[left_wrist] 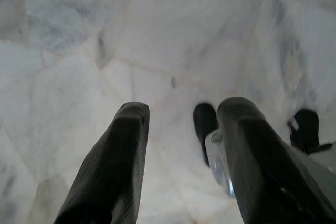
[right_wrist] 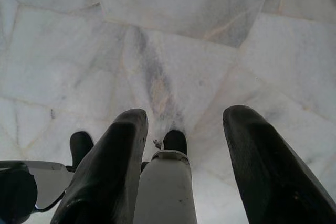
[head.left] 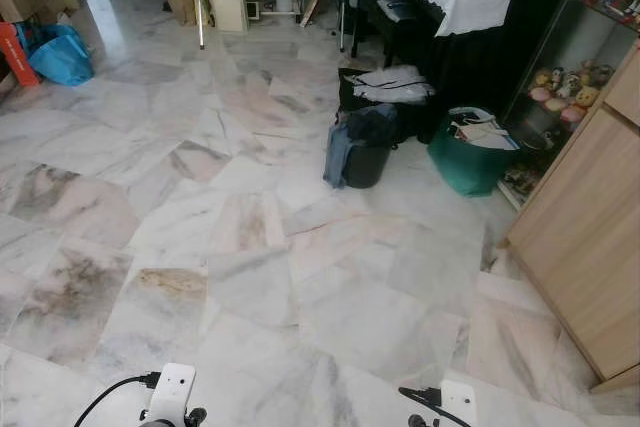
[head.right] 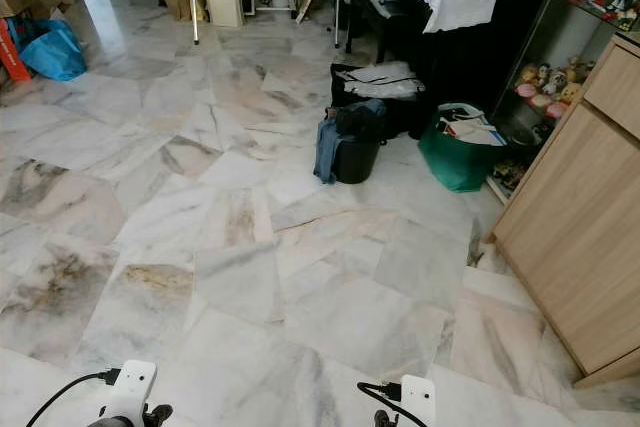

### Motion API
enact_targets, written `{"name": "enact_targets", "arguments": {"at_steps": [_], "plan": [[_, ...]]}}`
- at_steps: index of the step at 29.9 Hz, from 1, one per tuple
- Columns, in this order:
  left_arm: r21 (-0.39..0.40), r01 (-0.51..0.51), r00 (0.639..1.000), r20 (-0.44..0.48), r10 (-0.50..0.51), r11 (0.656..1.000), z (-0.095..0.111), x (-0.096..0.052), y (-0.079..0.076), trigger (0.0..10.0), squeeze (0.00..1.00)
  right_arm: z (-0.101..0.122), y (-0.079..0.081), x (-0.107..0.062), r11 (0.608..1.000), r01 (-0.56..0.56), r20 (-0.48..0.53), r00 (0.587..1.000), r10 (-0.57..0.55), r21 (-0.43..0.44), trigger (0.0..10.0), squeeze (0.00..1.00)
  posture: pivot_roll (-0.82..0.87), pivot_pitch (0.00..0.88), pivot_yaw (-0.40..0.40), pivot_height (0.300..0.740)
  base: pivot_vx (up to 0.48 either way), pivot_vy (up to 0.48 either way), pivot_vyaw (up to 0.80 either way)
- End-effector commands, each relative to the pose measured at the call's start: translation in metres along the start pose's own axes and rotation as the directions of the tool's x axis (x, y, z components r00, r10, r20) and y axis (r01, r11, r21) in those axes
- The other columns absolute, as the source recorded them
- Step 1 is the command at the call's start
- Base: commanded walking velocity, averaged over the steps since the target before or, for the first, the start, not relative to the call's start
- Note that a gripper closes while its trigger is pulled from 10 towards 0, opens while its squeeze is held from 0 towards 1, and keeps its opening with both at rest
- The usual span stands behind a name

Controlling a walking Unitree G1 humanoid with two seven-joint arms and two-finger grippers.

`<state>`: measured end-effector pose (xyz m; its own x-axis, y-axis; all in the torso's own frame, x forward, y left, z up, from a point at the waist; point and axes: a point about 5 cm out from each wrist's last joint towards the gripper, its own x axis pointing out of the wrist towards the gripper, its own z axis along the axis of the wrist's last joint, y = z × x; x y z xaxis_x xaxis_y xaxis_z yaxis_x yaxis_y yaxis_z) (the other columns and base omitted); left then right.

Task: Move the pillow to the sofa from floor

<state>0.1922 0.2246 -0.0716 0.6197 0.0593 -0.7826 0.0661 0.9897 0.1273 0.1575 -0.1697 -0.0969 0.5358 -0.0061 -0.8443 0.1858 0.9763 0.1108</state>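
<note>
Black-fingered left claw point(left_wrist: 181, 156) and right claw point(right_wrist: 184, 156) both spread apart, empty, above marble floor point(head.left: 250, 277).

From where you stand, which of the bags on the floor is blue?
The blue bag far off on your left, beside an orange box. The bag by the wooden cabinet is green.

Floor point(head.left: 250, 277): glossy white-grey marble slabs, laid level with angled joints. Brownish veining lies toward 8 o'clock, and a paler, reflective stretch toward 11 o'clock.
</note>
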Motion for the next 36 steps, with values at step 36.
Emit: {"name": "enact_targets", "arguments": {"at_steps": [36], "plan": [[-0.079, -0.014, 1.0, 0.021, 0.016, 0.997, -0.004, -0.002, 0.004, 10.0, 0.0, 0.015, -0.014, 0.0, 0.999, 0.015, 0.065, 0.998, -0.018, 0.04, 10.0, 0.0, 0.09, 0.0, -0.046, 0.74, -0.015, 0.0, 0.0]]}}
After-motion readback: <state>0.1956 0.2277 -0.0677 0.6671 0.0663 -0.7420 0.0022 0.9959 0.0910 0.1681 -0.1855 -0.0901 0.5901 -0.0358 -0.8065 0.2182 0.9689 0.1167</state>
